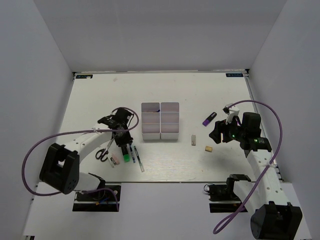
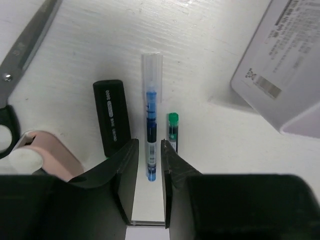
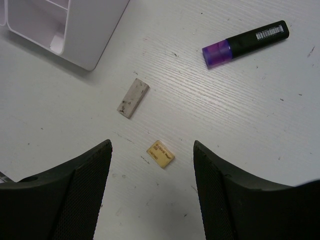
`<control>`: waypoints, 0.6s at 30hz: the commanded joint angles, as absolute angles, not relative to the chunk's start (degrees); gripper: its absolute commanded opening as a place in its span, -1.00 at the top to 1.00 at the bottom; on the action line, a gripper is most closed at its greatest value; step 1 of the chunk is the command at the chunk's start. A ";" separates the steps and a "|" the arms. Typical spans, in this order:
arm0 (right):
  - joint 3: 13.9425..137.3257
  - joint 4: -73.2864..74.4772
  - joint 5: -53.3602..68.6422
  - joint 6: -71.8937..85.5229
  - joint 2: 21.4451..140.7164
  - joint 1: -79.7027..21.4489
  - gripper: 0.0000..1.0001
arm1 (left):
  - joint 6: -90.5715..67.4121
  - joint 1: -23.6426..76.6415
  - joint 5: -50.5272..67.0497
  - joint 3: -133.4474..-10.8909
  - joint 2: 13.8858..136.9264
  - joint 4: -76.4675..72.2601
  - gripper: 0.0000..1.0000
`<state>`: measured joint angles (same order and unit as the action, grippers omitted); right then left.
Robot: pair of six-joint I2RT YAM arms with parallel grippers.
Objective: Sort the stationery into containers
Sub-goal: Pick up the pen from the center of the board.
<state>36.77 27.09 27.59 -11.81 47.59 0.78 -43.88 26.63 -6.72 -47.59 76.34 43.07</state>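
The white bins [image 1: 160,121] stand mid-table. My left gripper [image 1: 123,141] is low over the stationery to their left. In the left wrist view its jaws [image 2: 148,145] stand narrowly apart astride the tail of a blue pen with a clear cap [image 2: 151,120], a small gap on each side. A green-tipped black marker [image 2: 111,117], a thin green-capped pen [image 2: 172,131] and a pink piece [image 2: 47,150] lie beside it. My right gripper [image 3: 151,145] is wide open above the tan block [image 3: 160,153]. The grey stick [image 3: 133,97] and purple-black marker [image 3: 245,43] lie beyond it.
Scissors [image 1: 104,151] lie left of the pens and show in the left wrist view [image 2: 20,45]. The thin green-capped pen [image 1: 140,162] lies nearer the front edge. A corner of the bins [image 2: 285,75] is close on the left gripper's right. White walls enclose the table.
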 commanded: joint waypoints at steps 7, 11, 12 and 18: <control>38.85 27.16 28.39 -12.48 47.99 1.05 -0.38 | -41.31 26.72 -5.45 -50.89 83.05 39.46 0.14; 38.76 27.16 28.39 -12.48 47.99 1.05 -0.38 | -40.87 26.81 -6.15 -51.59 84.46 39.82 0.08; 38.76 27.25 28.30 -12.65 48.16 0.97 -0.38 | -40.78 26.72 -6.07 -51.59 84.98 39.90 0.08; 38.76 27.25 28.21 -12.57 48.25 1.05 -0.38 | -40.87 26.72 -6.41 -51.68 87.71 39.38 0.08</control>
